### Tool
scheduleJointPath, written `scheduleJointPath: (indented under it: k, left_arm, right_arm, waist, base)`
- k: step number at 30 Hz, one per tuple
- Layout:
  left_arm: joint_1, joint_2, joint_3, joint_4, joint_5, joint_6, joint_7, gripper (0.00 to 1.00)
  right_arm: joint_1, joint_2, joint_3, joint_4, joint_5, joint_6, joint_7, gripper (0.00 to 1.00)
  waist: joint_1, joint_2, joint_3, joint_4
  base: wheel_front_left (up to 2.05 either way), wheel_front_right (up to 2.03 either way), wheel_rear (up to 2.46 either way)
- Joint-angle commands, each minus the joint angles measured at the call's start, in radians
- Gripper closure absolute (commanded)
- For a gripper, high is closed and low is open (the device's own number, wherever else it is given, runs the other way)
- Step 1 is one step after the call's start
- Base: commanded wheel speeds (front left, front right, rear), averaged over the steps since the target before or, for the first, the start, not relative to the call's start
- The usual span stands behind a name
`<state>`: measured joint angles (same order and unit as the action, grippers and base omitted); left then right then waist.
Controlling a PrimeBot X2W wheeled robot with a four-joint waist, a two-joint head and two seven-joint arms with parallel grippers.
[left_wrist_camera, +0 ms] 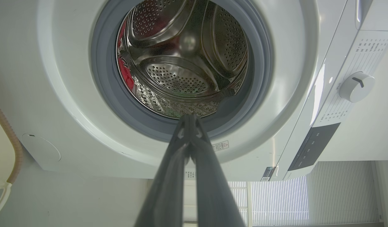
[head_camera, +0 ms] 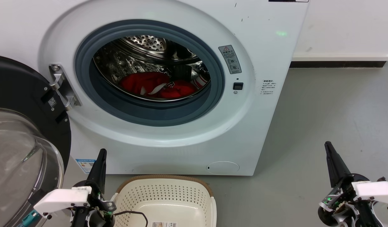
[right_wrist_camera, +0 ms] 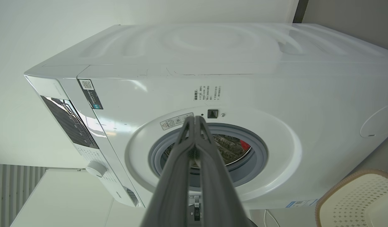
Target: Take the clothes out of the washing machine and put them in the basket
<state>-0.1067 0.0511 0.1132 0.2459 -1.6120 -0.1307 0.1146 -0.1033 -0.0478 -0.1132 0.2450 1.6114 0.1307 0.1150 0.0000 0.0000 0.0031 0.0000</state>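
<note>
The red clothes (head_camera: 156, 85) lie low in the drum (head_camera: 149, 42) of the washing machine (head_camera: 260, 47), so the reaching gripper should spread first, go in over the grey door ring (head_camera: 86, 82) and pinch a thick fold. The left gripper (head_camera: 101, 154) and right gripper (head_camera: 328, 147) hang low before the machine, fingers pressed together and empty, flanking the basket (head_camera: 164, 192) at its foot.

A laundry corner in a plain, bare room; home or test space, I cannot tell. A white front-loading washer (head_camera: 269, 47) stands ahead of the left gripper (head_camera: 101, 154), with a perforated basket (head_camera: 164, 178) just beside that gripper on a smooth grey floor (head_camera: 323, 110). Beyond the right gripper (head_camera: 328, 145) are a white wall (head_camera: 345, 25) and dark skirting (head_camera: 335, 64). Slatted blinds (left_wrist_camera: 275, 198) show past the washer.
</note>
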Motion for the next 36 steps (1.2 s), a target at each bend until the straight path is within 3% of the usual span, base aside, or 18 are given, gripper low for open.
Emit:
scheduleJointPath:
  k: [1,36]
  left_arm:
    - [-0.006,-0.002,0.003,-0.001,-0.002,-0.002,0.002,1.00]
    - [-0.006,-0.002,0.002,-0.001,-0.002,-0.002,0.002,1.00]
  right_arm:
    - [-0.012,-0.005,-0.001,0.001,0.003,0.000,0.001,1.00]
    - [-0.012,-0.005,-0.001,0.001,0.003,0.000,0.001,1.00]
  waist:
    - [0.0000,0.0000,0.000,0.000]
    - [0.0000,0.0000,0.000,0.000]
  base:
    - [0.00,0.00,0.00]
    - [0.00,0.00,0.00]
